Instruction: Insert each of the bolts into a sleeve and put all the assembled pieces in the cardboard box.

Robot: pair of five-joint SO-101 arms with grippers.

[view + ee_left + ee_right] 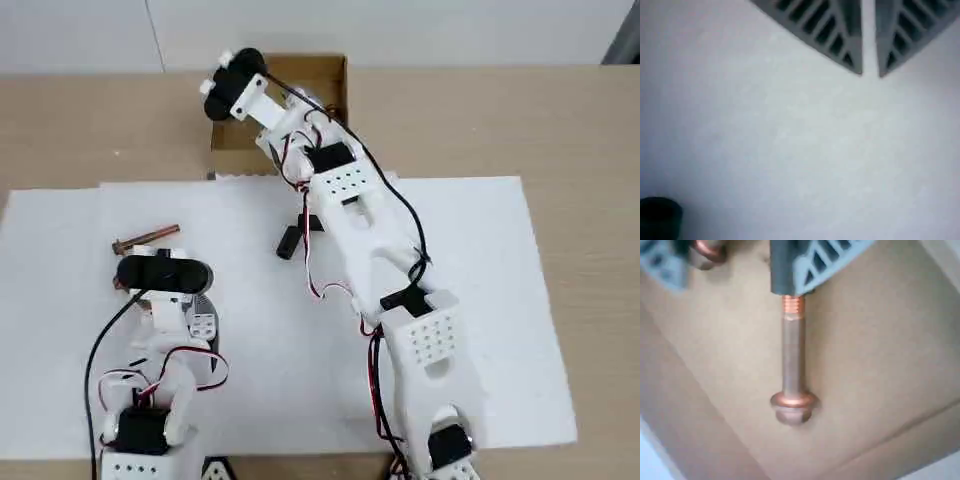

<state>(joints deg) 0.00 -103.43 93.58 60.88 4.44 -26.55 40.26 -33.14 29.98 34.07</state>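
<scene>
My right gripper (228,88) hangs over the cardboard box (322,78), open. In the right wrist view a copper bolt (792,355) lies on the box floor (875,360), its threaded end in a black sleeve (782,267) that rests against one finger (830,257). Part of another copper piece (707,251) shows beside the other finger. A loose copper bolt (146,238) lies on the white paper just beyond my left arm's wrist (162,273). A black sleeve (288,241) lies mid-paper. My left gripper (869,70) is shut over bare paper, holding nothing.
A white paper sheet (480,260) covers most of the wooden table (580,130). The right arm stretches diagonally across the paper to the box at the table's far side. A dark object (657,217) sits at the edge of the left wrist view; what it is I cannot tell.
</scene>
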